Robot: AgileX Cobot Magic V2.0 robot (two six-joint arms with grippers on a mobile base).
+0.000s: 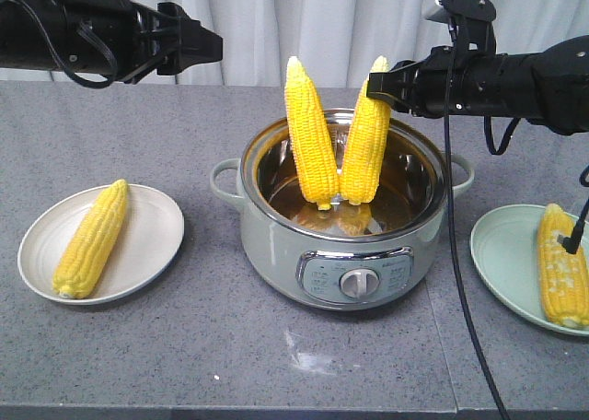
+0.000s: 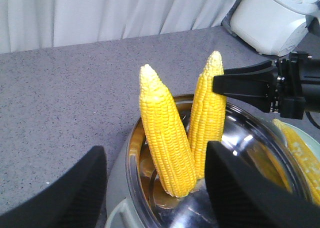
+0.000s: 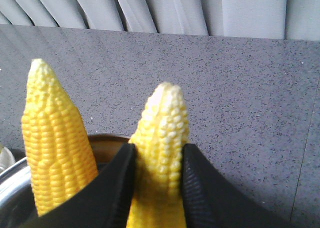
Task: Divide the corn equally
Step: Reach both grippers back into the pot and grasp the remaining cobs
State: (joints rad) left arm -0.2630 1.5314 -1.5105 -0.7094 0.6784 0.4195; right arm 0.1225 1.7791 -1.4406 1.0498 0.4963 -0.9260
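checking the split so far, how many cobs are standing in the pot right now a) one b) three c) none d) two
d, a left cob and a right cob both stand upright in the pot, the right one held near its tip by the right gripper, jaws shut on it.

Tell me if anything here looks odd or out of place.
Two bright yellow corn cobs stand on end in the pale green steel-lined pot, bases together, tips splayed above the rim. The black right gripper clamps one near its tip.
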